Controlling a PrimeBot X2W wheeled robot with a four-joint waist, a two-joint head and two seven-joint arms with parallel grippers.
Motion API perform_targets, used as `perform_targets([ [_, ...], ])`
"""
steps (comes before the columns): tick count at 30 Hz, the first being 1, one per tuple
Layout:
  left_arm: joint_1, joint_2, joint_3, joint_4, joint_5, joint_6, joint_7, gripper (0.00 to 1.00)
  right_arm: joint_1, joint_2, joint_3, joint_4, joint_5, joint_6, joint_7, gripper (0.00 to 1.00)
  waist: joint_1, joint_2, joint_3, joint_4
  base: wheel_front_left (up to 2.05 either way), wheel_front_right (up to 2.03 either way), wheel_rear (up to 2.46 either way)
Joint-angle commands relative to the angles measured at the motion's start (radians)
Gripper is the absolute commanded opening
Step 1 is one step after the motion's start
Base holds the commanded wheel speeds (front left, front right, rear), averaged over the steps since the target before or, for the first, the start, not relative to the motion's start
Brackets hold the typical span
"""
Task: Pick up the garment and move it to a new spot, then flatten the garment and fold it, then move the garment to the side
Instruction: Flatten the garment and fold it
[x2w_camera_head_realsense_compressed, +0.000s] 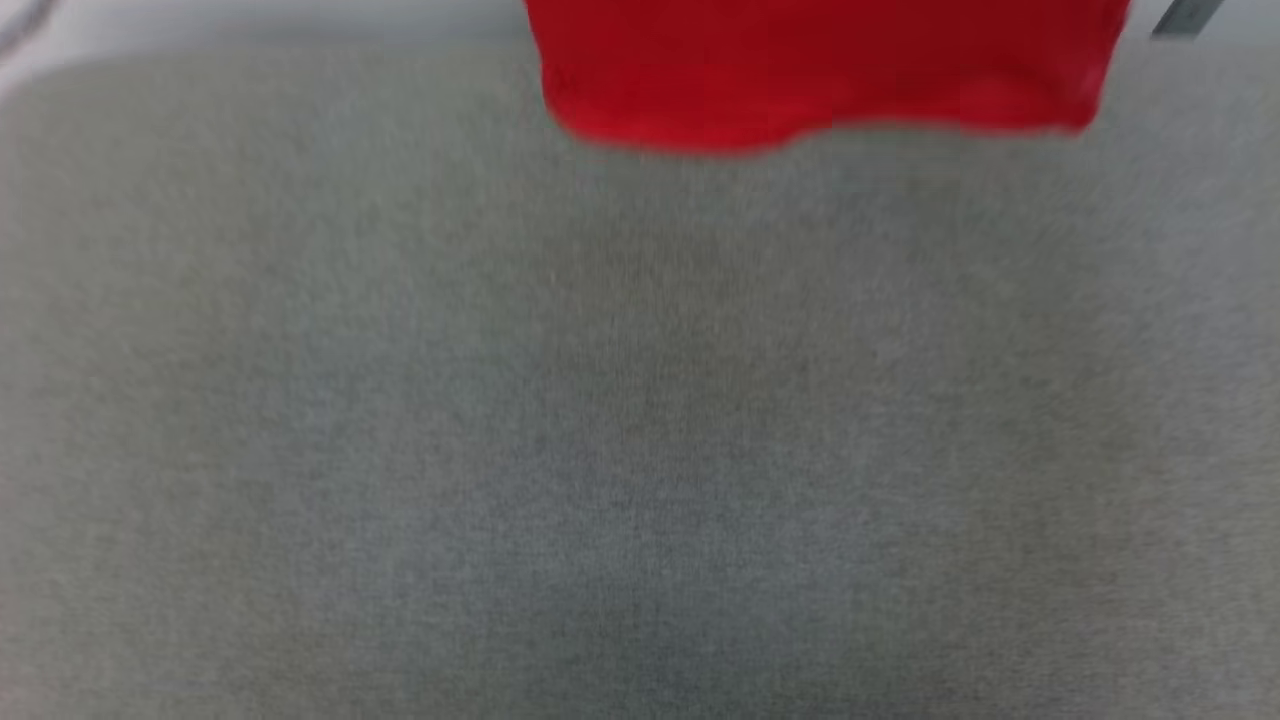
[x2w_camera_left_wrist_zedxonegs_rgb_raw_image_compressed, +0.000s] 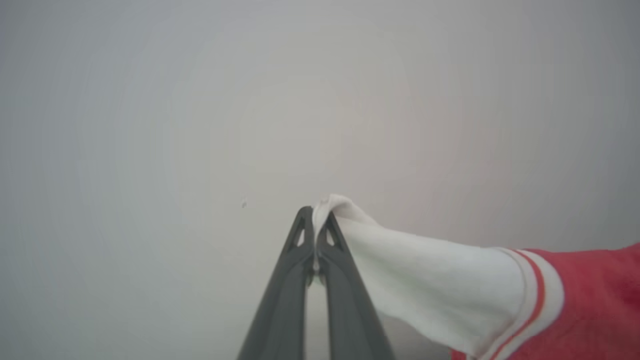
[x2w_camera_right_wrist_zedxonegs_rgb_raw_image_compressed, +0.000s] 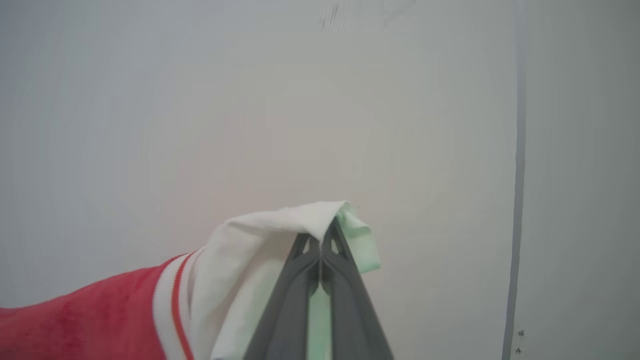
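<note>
Head view: the garment (x2w_camera_head_realsense_compressed: 820, 70) shows its soft red hem over a grey felt-like surface (x2w_camera_head_realsense_compressed: 640, 450). Wrist views: left jaws clenched on one white sleeve (x2w_camera_left_wrist_zedxonegs_rgb_raw_image_compressed: 440, 280), right jaws on the other sleeve (x2w_camera_right_wrist_zedxonegs_rgb_raw_image_compressed: 240, 245), cloth pinched between their tips.

Shirt (x2w_camera_head_realsense_compressed: 820, 70) body was solid bright red, no print readable. Sleeves (x2w_camera_left_wrist_zedxonegs_rgb_raw_image_compressed: 440, 280) were white, each with a trim band (x2w_camera_left_wrist_zedxonegs_rgb_raw_image_compressed: 537, 295) striped white-red-white. Left gripper (x2w_camera_left_wrist_zedxonegs_rgb_raw_image_compressed: 315, 220) and right gripper (x2w_camera_right_wrist_zedxonegs_rgb_raw_image_compressed: 320, 235) were both plain dark grey. Sleeve cloth at the right one's tip had a pale green tint. Surface (x2w_camera_head_realsense_compressed: 640, 450) was mottled grey. Wall (x2w_camera_right_wrist_zedxonegs_rgb_raw_image_compressed: 200, 100) was off-white, with one grey vertical line (x2w_camera_right_wrist_zedxonegs_rgb_raw_image_compressed: 517, 150).
</note>
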Motion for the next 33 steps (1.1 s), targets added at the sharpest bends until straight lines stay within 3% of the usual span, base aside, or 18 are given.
perform_targets([
  [1,-0.047,-0.005,0.007,0.002,0.020,0.010,-0.049,0.00,-0.045,-0.015,0.003,0.011,-0.032,-0.002,-0.066,0.00,0.0000,0.0000,0.153,0.018,0.00,0.00,0.00],
  [6,-0.156,-0.035,0.019,0.006,0.059,0.022,-0.235,0.00,-0.141,-0.040,0.021,0.012,-0.157,-0.002,-0.167,0.00,0.0000,0.0000,0.266,0.045,0.00,0.00,0.00],
  [8,-0.175,-0.048,0.022,0.001,0.063,0.006,-0.285,0.00,-0.159,-0.059,0.024,-0.067,-0.214,-0.002,-0.168,0.00,0.0000,0.0000,0.311,0.062,0.00,0.00,0.00],
  [11,-0.153,-0.056,0.024,-0.003,0.070,-0.010,-0.322,0.00,-0.082,-0.061,0.052,-0.126,-0.258,-0.002,-0.166,0.00,0.0000,0.0000,0.352,0.081,0.00,0.00,0.00],
  [16,-0.054,-0.071,0.005,0.035,0.074,-0.027,-0.328,0.00,0.027,-0.078,0.095,-0.104,-0.228,-0.002,-0.167,0.00,0.0000,0.0000,0.334,0.103,0.00,0.00,0.00],
  [20,0.055,-0.096,-0.022,0.093,0.044,-0.066,-0.250,0.00,0.132,-0.070,0.142,-0.013,-0.077,-0.002,-0.160,0.00,0.0000,0.0000,0.269,0.110,0.00,0.00,0.00],
  [23,0.135,-0.083,-0.033,0.126,0.019,-0.089,-0.165,0.00,0.195,-0.065,0.173,0.025,0.080,-0.002,-0.089,0.00,0.0000,0.0000,0.210,0.104,0.00,0.00,0.00],
  [28,0.249,-0.063,-0.036,0.140,-0.028,-0.113,-0.064,0.00,0.301,-0.090,0.218,-0.001,0.247,-0.002,0.029,0.00,0.0000,0.0000,0.133,0.096,0.00,0.00,0.00],
  [33,0.405,-0.030,-0.041,0.097,-0.084,-0.128,0.037,0.00,0.446,-0.154,0.263,-0.086,0.392,-0.002,0.164,0.00,0.0000,0.0000,0.043,0.092,0.00,0.00,0.00],
])
